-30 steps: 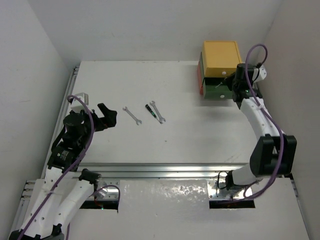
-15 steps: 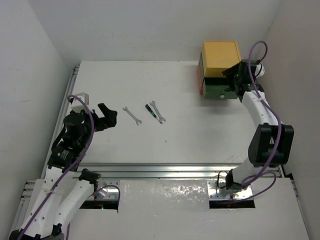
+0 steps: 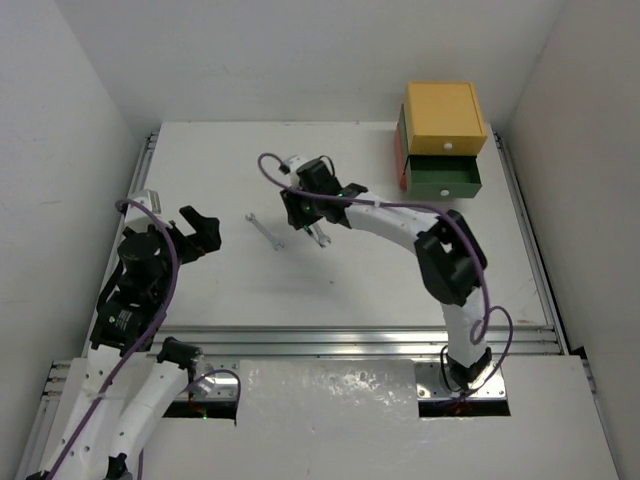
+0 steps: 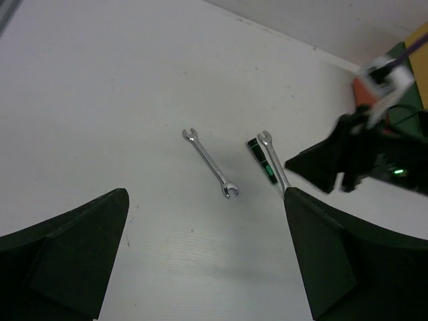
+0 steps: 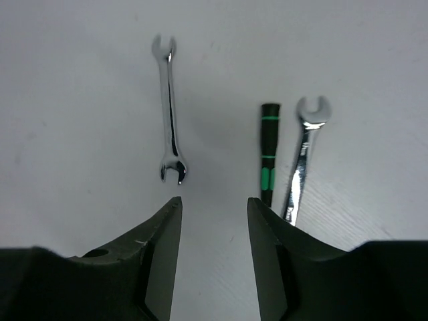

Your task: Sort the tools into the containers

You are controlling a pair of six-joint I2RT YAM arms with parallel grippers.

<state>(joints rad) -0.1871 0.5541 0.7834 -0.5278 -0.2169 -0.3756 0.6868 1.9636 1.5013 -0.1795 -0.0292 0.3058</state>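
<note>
Right gripper (image 5: 214, 207) hovers with its fingers parted just short of the screwdriver (image 5: 269, 154); the gap sits left of the screwdriver, not over it. Near wrench (image 5: 304, 157) lies just right of the screwdriver, almost touching it. Far wrench (image 5: 168, 107) lies apart on the screwdriver's left. Left gripper (image 4: 206, 200) hangs spread and empty, well away from the screwdriver. The drawers (image 3: 442, 178) stand far right of the screwdriver. My worry is that closing here could pinch the screwdriver and near wrench together, or knock both askew, so two kinds end up in one drawer.
</note>
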